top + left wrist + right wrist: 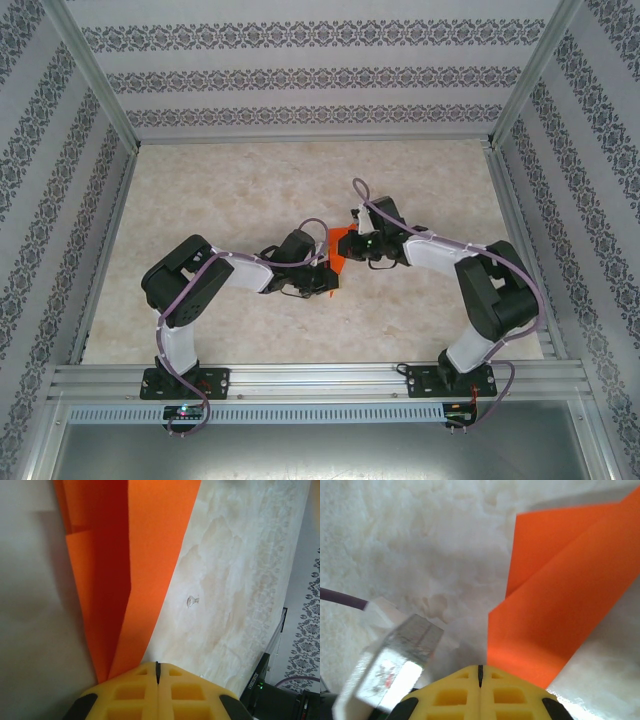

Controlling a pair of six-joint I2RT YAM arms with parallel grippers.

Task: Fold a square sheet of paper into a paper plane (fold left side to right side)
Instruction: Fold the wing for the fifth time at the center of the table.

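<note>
Left jaws, right jaws: both pairs pressed together; one creased orange sheet of paper [339, 254] between them.

The folded sheet of paper [338, 250] is lying on the middle of the table [250, 190]. My left gripper [157, 667] is sitting at its near left side and my right gripper [480, 669] at its far right side, so the sheet is lying between them, the left fingertips touching its edge and the right ones above it.

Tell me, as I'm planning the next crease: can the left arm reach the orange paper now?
Likely yes: the shut left claw sits right at the folded paper's narrow end, nothing between them.
</note>
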